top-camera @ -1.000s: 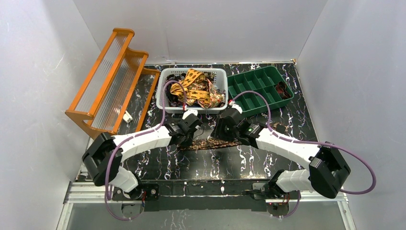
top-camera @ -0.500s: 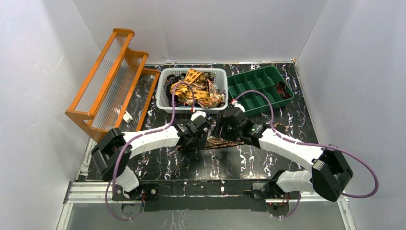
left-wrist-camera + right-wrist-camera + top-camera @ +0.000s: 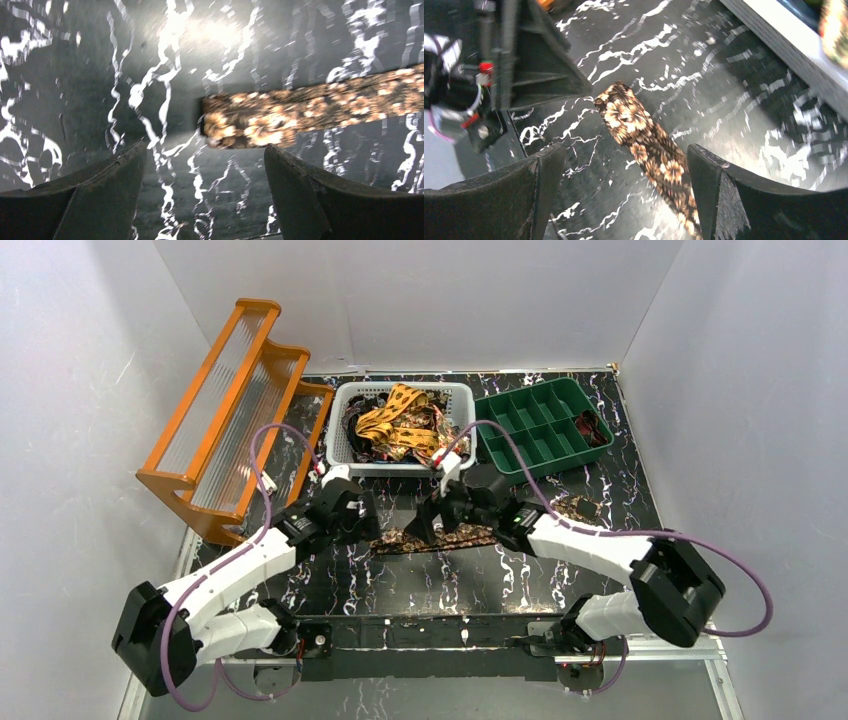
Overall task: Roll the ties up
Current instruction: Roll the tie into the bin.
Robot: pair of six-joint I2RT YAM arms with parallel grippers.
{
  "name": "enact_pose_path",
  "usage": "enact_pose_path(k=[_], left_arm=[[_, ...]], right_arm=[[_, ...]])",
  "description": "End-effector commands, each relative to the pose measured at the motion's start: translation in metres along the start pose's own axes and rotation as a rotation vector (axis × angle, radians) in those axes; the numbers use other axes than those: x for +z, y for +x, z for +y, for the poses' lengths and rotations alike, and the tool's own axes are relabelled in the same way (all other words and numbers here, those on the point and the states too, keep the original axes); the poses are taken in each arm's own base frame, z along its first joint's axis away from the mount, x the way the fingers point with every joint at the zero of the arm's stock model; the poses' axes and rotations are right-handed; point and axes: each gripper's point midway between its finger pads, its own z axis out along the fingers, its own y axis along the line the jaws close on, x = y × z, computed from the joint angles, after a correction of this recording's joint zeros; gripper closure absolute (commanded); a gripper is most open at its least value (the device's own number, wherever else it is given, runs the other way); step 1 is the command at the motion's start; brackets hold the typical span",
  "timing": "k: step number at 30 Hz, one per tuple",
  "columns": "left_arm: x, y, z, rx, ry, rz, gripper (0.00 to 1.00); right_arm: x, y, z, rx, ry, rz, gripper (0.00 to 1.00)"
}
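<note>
One dark brown tie (image 3: 470, 534) with tan flowers lies flat on the table, running from left of centre toward the right. Its left end (image 3: 250, 122) shows just beyond my left gripper (image 3: 204, 150), which is open and holds nothing. In the top view the left gripper (image 3: 362, 524) hovers off that end. My right gripper (image 3: 428, 524) is open well above the tie (image 3: 644, 135), which lies on the table beyond its fingers. More ties (image 3: 400, 425), yellow-orange and dark, are heaped in the white basket (image 3: 395, 468).
An orange ribbed rack (image 3: 230, 410) stands at the back left. A green compartment tray (image 3: 510, 430) sits right of the basket, with something dark in one far cell. The left gripper's body (image 3: 539, 65) looms close in the right wrist view.
Both grippers have opened. The left arm swung back to the left, off the tie's end. The right gripper moved left above the tie.
</note>
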Motion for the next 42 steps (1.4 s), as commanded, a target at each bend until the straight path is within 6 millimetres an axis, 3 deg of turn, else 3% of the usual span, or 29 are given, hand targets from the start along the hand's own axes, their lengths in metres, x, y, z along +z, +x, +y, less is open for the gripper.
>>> enact_pose_path(k=[1, 6, 12, 21, 28, 30, 34, 42], left_arm=[[0.004, 0.024, 0.024, -0.105, -0.005, 0.077, 0.15], [0.008, 0.032, 0.044, -0.184, -0.037, 0.115, 0.14], [0.004, 0.029, 0.055, -0.217, -0.042, 0.116, 0.12], [0.002, 0.033, 0.061, -0.202, -0.051, 0.127, 0.11], [0.003, 0.034, 0.058, -0.202, -0.038, 0.134, 0.11], [0.005, 0.034, 0.057, -0.206, -0.030, 0.138, 0.11], [0.006, 0.036, 0.055, -0.209, -0.024, 0.144, 0.11], [0.009, 0.040, 0.056, -0.210, -0.024, 0.158, 0.11]], right_arm=[[0.028, -0.025, 0.036, -0.461, -0.203, -0.108, 0.01], [0.067, -0.008, 0.048, -0.630, -0.266, -0.014, 0.01], [0.093, 0.012, 0.046, -0.684, -0.320, 0.050, 0.01], [0.115, 0.044, 0.034, -0.708, -0.353, 0.175, 0.01], [0.119, 0.086, 0.028, -0.712, -0.394, 0.283, 0.02], [0.119, 0.092, 0.021, -0.715, -0.370, 0.293, 0.08], [0.116, 0.096, 0.017, -0.726, -0.346, 0.298, 0.32], [0.111, 0.107, 0.017, -0.758, -0.347, 0.332, 0.53]])
